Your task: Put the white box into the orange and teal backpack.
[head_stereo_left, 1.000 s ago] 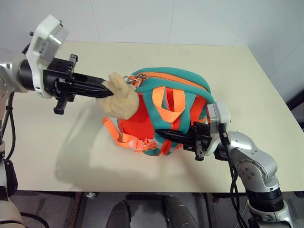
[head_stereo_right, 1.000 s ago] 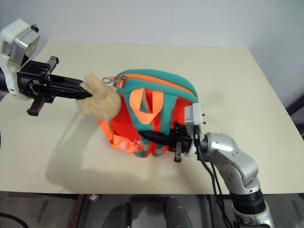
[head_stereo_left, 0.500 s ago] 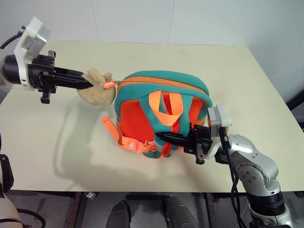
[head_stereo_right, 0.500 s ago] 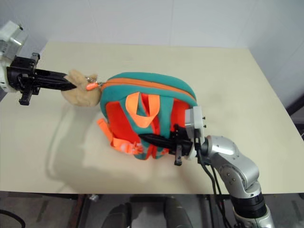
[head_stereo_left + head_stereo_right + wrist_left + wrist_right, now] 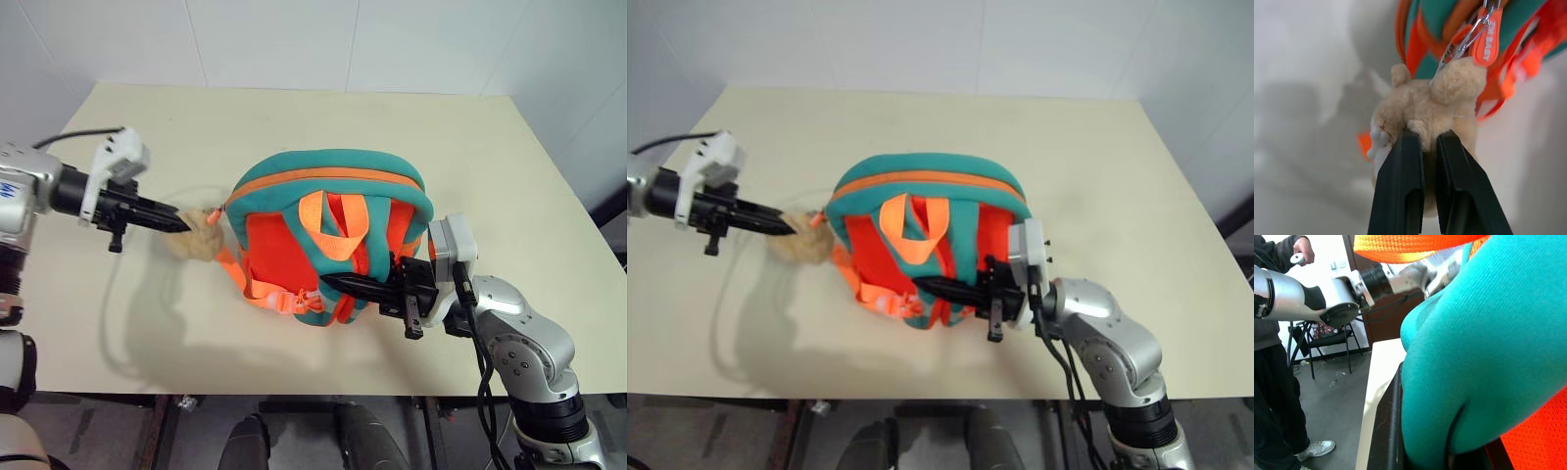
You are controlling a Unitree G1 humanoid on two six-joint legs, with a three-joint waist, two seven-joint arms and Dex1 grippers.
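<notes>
Moved since a second ago: left tool (image 5: 181, 224) has swung down and outward, dragging the plush piece (image 5: 199, 235) with it; the zipper along the orange and teal backpack (image 5: 328, 235) now reads closed across its top, and the pack sits lower.
Right tool (image 5: 333, 285): nearest of the two, fingers closed on a teal strap low on the pack's back, seemingly to anchor the bag against the other arm's pull.
Left tool: fingers nearly together, pinching the beige plush that hangs by a metal clip from the orange zipper pull (image 5: 1487, 41); the plush serves as a handle for the zipper.
Backpack: upright on the table (image 5: 509, 166), between the two tools; teal shell, orange back panel, orange straps and carry loop.
White box: I cannot see it; judging by the shut zipper, it is probably already inside.
Left side: a person (image 5: 1273, 396) stands beyond the table's edge.
</notes>
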